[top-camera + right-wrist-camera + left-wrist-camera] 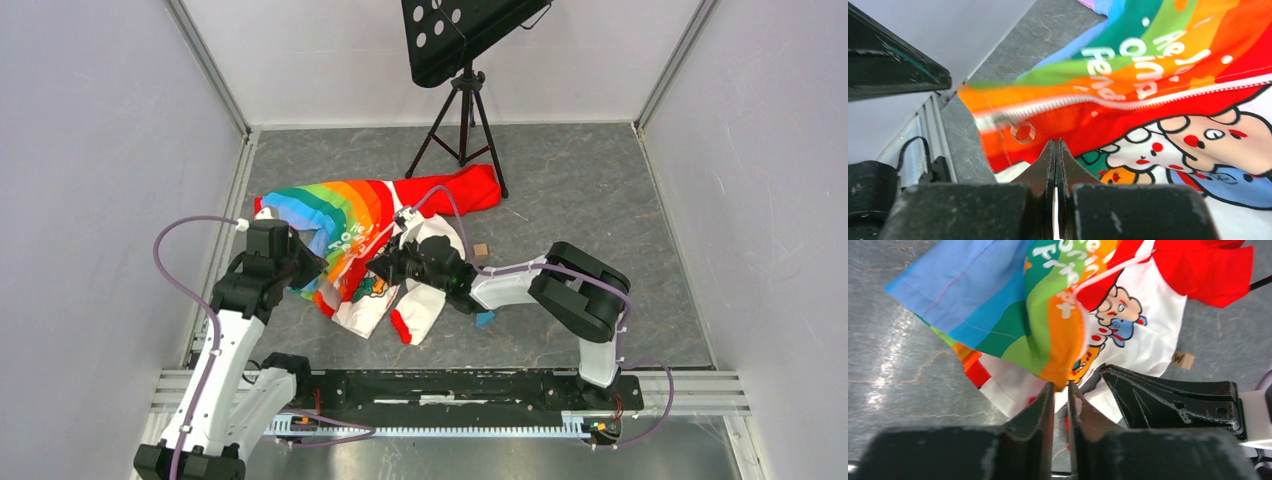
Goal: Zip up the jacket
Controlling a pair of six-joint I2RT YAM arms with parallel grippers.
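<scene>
Seen from above, the jacket [350,205] lies on the desk [560,180], its hem lifted between both arms. Left wrist: the left gripper [1061,390] is just clear of the hem. Right wrist: the right gripper [1055,145] is closed on fabric under the zipper [1088,99], probably for tension.

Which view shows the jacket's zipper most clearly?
The right wrist view: the white zipper runs close across the frame, its teeth distinct. The left wrist view shows it only as a thin line. In the top view it is a thin pale line on the jacket.
</scene>
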